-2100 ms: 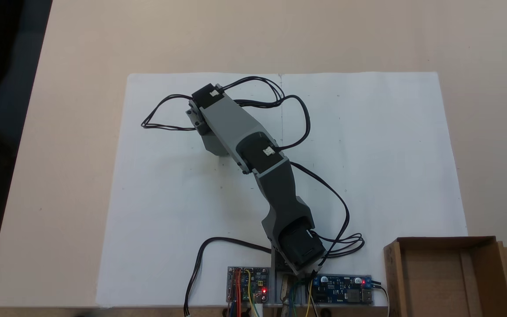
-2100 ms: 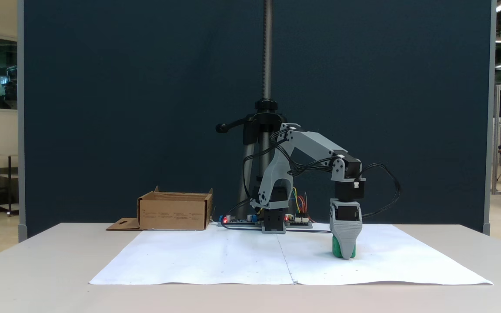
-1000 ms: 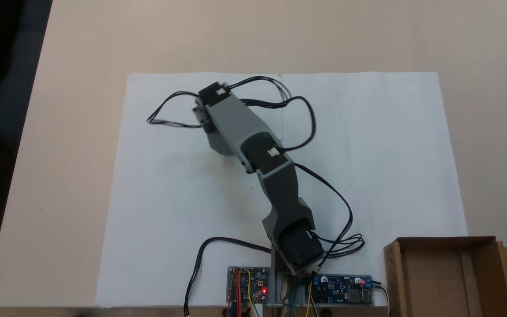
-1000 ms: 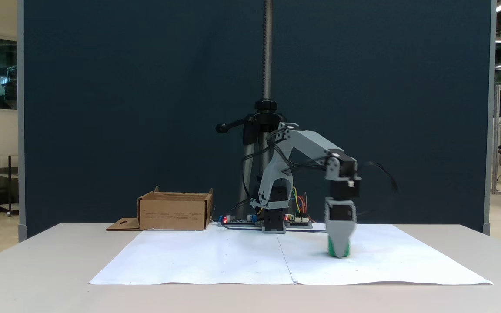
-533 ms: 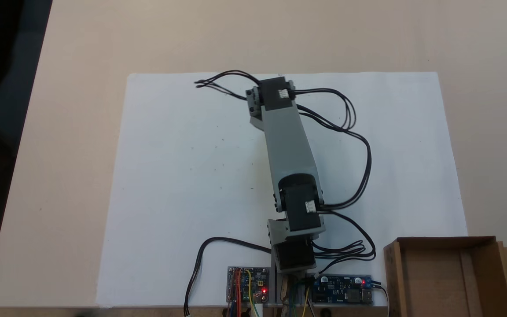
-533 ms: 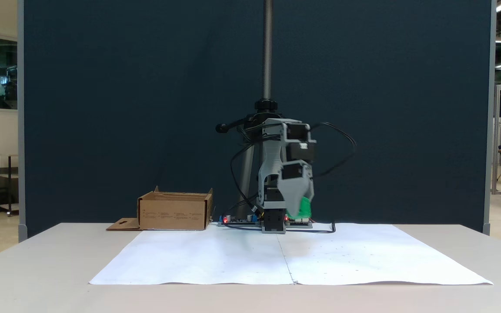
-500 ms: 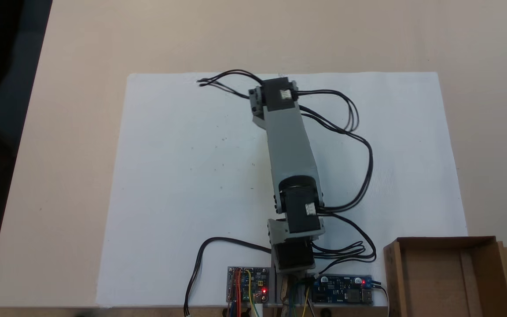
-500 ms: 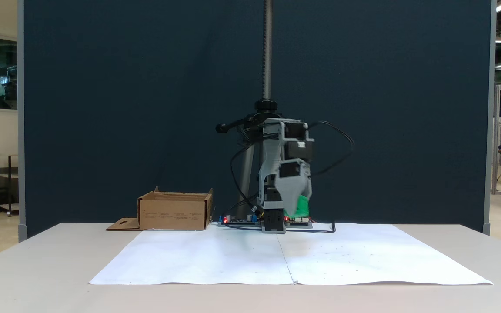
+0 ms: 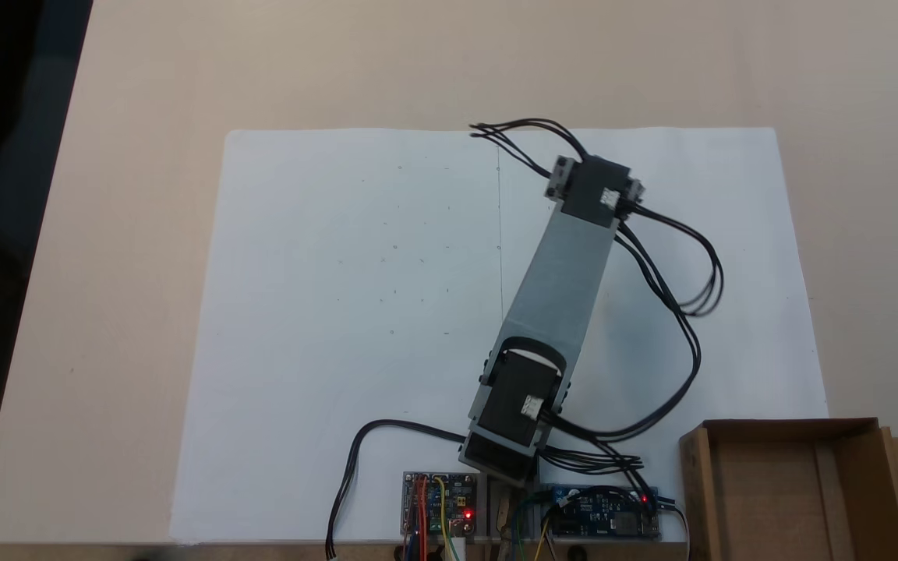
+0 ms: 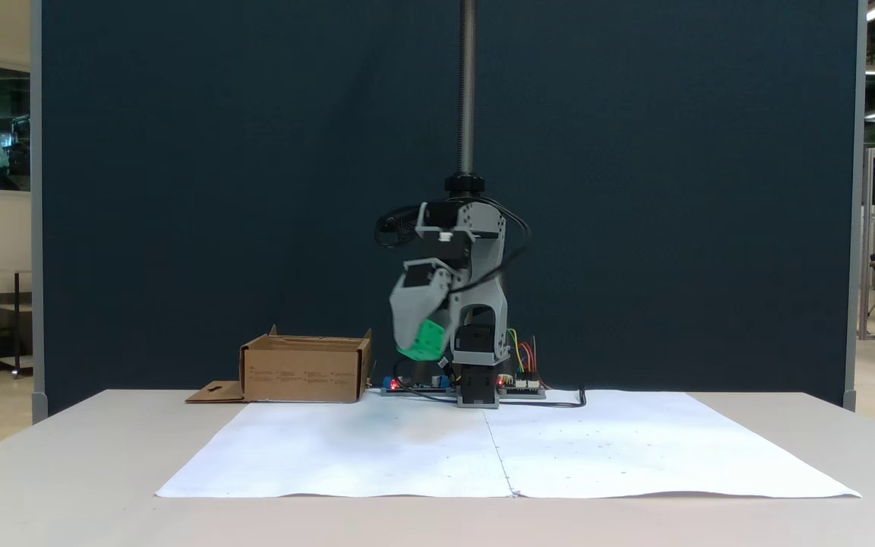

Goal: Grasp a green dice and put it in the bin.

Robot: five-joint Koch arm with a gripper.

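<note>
In a fixed view from the front, my gripper point(image 10: 418, 346) is shut on the green dice point(image 10: 428, 339) and holds it well above the white paper, a short way to the right of the bin point(image 10: 305, 369). The bin is an open brown cardboard box. From above, the bin point(image 9: 776, 489) sits at the lower right corner with its holed flap on the right. The grey arm point(image 9: 562, 269) stretches over the right half of the paper and hides the gripper and dice beneath it.
White paper point(image 9: 324, 312) covers the middle of the tan table. Circuit boards point(image 9: 440, 513) and loose black cables point(image 9: 675, 312) lie by the arm's base, close to the bin. A vertical metal pole point(image 10: 467, 91) stands behind the base.
The gripper lifted the green dice off the paper and the arm swung across toward the bin's side, carrying the dice higher.
</note>
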